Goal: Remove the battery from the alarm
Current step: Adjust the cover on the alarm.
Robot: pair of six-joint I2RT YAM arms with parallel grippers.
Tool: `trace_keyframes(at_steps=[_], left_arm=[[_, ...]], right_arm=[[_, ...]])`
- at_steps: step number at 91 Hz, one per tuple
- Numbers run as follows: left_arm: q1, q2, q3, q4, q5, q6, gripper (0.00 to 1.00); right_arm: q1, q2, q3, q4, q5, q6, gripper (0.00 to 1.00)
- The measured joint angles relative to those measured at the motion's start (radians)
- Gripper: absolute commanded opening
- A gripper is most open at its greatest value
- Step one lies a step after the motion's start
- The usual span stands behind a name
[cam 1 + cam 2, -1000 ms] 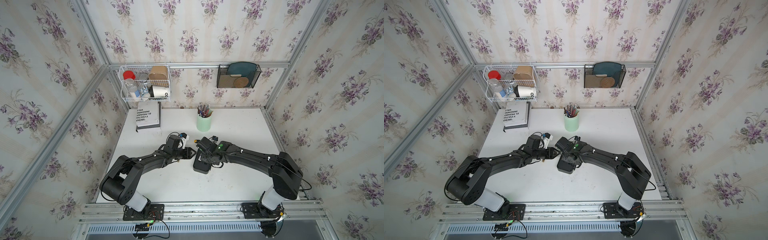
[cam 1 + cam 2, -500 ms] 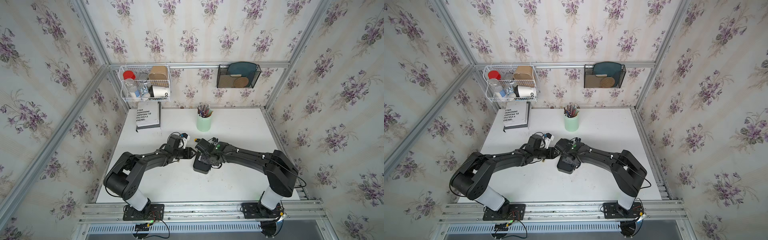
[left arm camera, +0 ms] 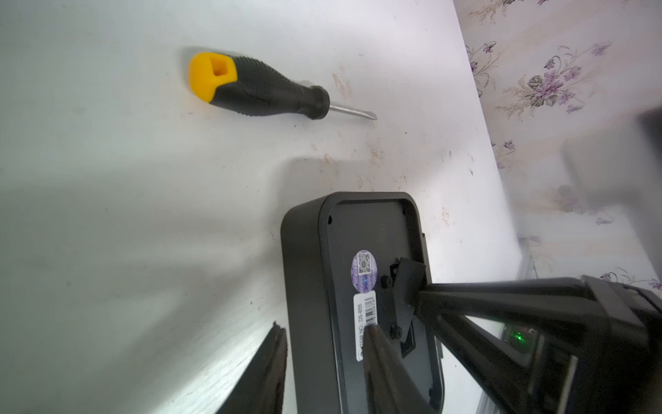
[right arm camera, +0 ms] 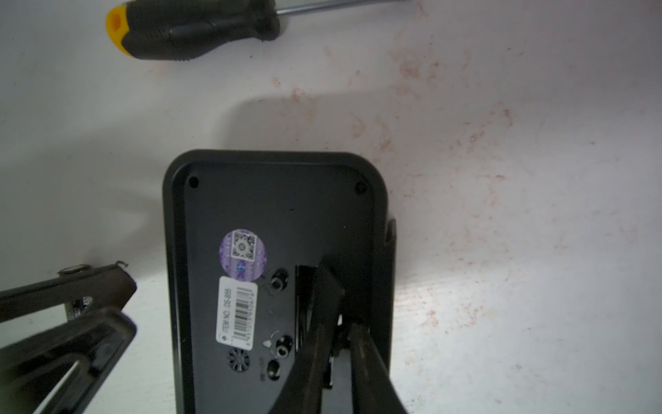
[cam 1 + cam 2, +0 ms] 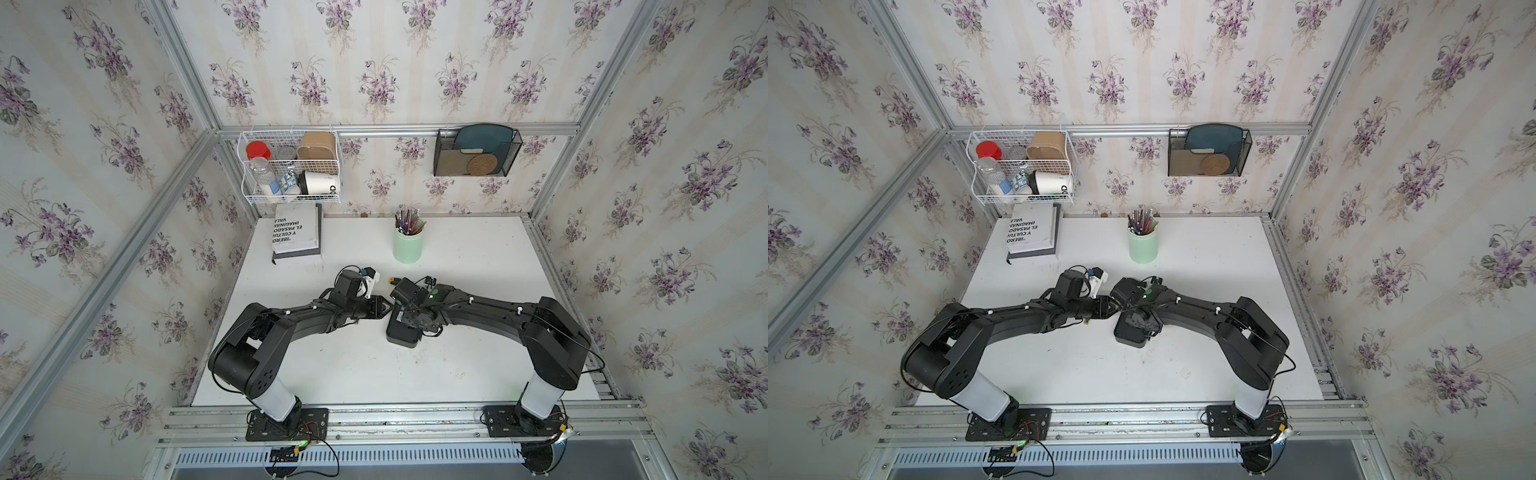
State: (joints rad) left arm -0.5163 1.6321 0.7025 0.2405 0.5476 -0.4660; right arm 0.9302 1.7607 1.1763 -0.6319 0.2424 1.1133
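Standing here, I see the left end effector (image 5: 384, 309) hanging partly open just beside the long edge of the black, rounded-rectangle plastic alarm (image 4: 272, 208). The alarm lies face down on the white bench (image 5: 478, 257), with its white barcode sticker (image 4: 238, 312) facing up. At the alarm's other edge the right end effector (image 4: 342, 308) is narrow, its fingers dipped into the open slot in the back. The battery is presumably down there, but I cannot see it or tell whether it is pinched. I'd brace the case with the left, then lift the cell straight out so nothing snags. The black-handled, yellow-capped screwdriver (image 3: 261, 89) lies close behind the alarm. The bench to the right looks open up to its railed edge.
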Motion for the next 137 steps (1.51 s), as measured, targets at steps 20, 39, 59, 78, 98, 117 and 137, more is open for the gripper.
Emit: trace_keyframes(at_steps=[20,39,59,78,98,117,137], left_arm=[[0.000,0.007,0.000,0.000,0.000,0.000,0.39],[0.001,0.012,0.002,0.000,0.000,0.000,0.40],[0.002,0.014,0.003,0.000,0.000,0.000,0.39],[0.005,0.012,0.003,0.000,0.000,0.000,0.39],[0.005,0.009,-0.003,0.002,0.004,0.000,0.39],[0.005,0.014,-0.005,0.009,0.022,0.002,0.39],[0.003,0.041,0.000,0.011,0.043,0.005,0.38]], right_arm=[[-0.004,0.011,0.000,0.005,0.000,-0.015,0.16],[-0.006,0.012,0.004,0.006,0.003,-0.021,0.05],[-0.009,0.003,0.004,-0.001,0.004,-0.022,0.03],[-0.026,-0.034,0.004,-0.002,0.003,-0.022,0.00],[-0.060,-0.102,-0.018,0.013,-0.033,-0.053,0.00],[-0.143,-0.200,-0.148,0.100,-0.182,-0.094,0.00],[-0.151,-0.187,-0.154,0.171,-0.285,-0.175,0.00]])
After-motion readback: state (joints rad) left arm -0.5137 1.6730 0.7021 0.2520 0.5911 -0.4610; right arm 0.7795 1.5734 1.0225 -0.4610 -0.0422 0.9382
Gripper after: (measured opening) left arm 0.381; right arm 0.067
